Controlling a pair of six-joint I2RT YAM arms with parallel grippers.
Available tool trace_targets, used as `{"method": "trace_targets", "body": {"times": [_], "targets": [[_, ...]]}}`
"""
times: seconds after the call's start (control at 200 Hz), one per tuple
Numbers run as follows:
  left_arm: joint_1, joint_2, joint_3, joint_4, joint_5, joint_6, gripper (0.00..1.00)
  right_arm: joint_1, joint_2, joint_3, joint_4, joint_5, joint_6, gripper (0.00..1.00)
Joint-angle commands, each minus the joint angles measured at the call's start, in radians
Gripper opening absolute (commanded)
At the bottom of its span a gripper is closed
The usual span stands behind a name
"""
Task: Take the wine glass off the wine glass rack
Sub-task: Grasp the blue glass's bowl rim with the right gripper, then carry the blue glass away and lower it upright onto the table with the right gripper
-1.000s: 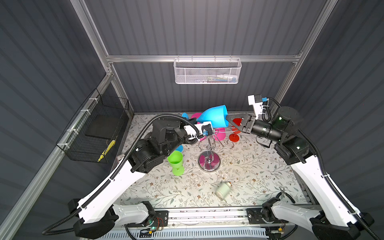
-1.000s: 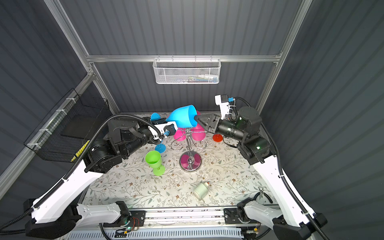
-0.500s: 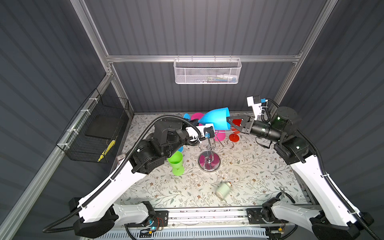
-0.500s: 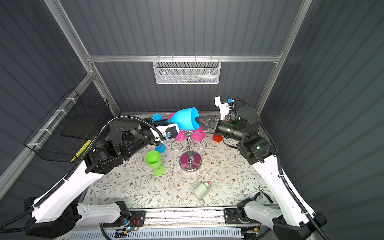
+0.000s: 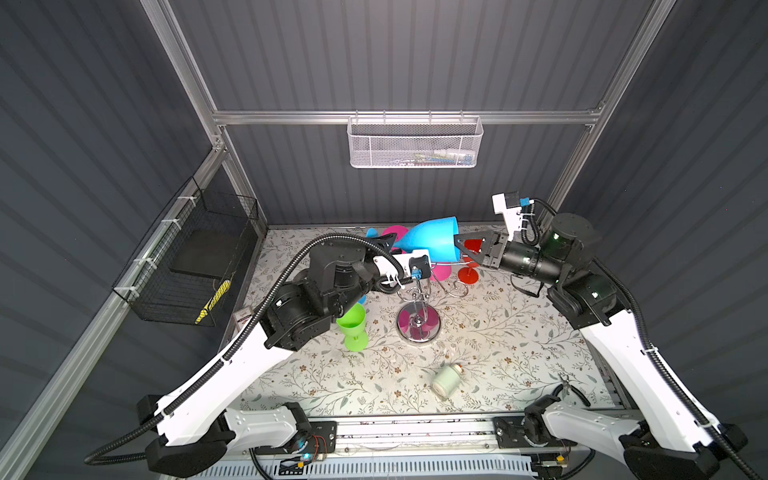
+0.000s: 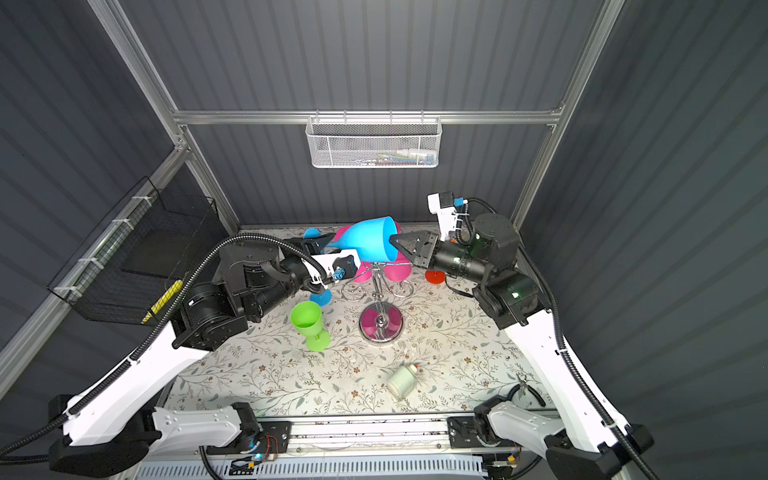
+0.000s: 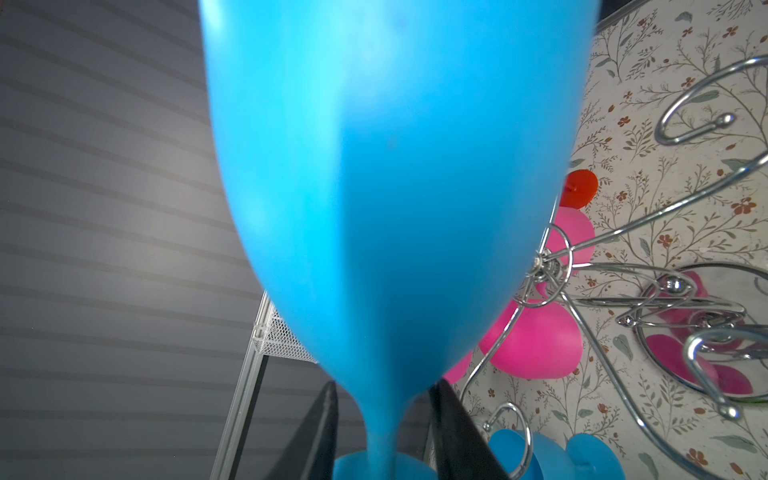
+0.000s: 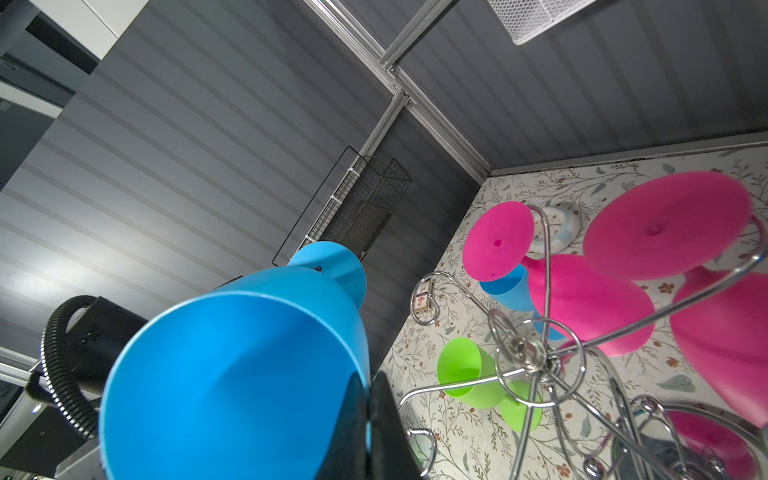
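Floral desk (image 5: 498, 357): blue glass (image 5: 432, 243) looks clear of rack (image 5: 417, 328), sideways midair. Right jaws clench its rim, left jaws slack around stem. We judge only set-down remains.

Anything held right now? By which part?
The right gripper pinches the blue wine glass by its rim wall. The left gripper has its jaws open either side of the stem, not touching it.

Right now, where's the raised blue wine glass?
In both top views the blue wine glass lies sideways at centre back, above the wine glass rack: rim pinched by the right gripper, stem between the open fingers of the left gripper.
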Motion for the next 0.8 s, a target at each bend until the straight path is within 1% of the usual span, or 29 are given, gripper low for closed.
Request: {"method": "trace_targets", "body": {"times": [0.0, 0.085, 0.27, 0.38, 0.485, 0.59, 0.7, 0.72, 0.795], "targets": [[-0.005, -0.025, -0.011, 0.016, 0.000, 0.045, 0.50, 0.003, -0.003, 0.027, 0.033, -0.016, 0.001, 0.00], [-0.005, -0.032, -0.016, 0.025, 0.005, 0.045, 0.59, 0.003, -0.003, 0.027, 0.037, -0.014, 0.004, 0.00], [-0.003, -0.049, -0.017, 0.027, 0.016, 0.027, 0.73, 0.002, -0.003, 0.028, 0.061, 0.001, 0.008, 0.00], [-0.004, -0.062, -0.023, 0.027, 0.020, 0.016, 0.80, 0.001, -0.003, 0.032, 0.075, 0.020, 0.005, 0.00], [-0.005, -0.082, -0.024, 0.038, 0.036, -0.019, 0.82, -0.005, -0.003, 0.059, 0.071, 0.074, -0.026, 0.00], [-0.006, -0.117, -0.035, 0.066, 0.053, -0.060, 0.84, -0.027, -0.004, 0.100, 0.055, 0.173, -0.089, 0.00], [-0.005, -0.152, -0.044, 0.081, 0.064, -0.099, 0.85, -0.075, -0.013, 0.150, 0.018, 0.294, -0.157, 0.00], [-0.006, -0.157, -0.046, 0.082, 0.064, -0.105, 0.85, -0.082, -0.017, 0.159, 0.007, 0.355, -0.173, 0.00], [-0.005, -0.174, -0.052, 0.078, 0.064, -0.121, 0.86, -0.104, -0.033, 0.181, -0.028, 0.502, -0.249, 0.00]]}}
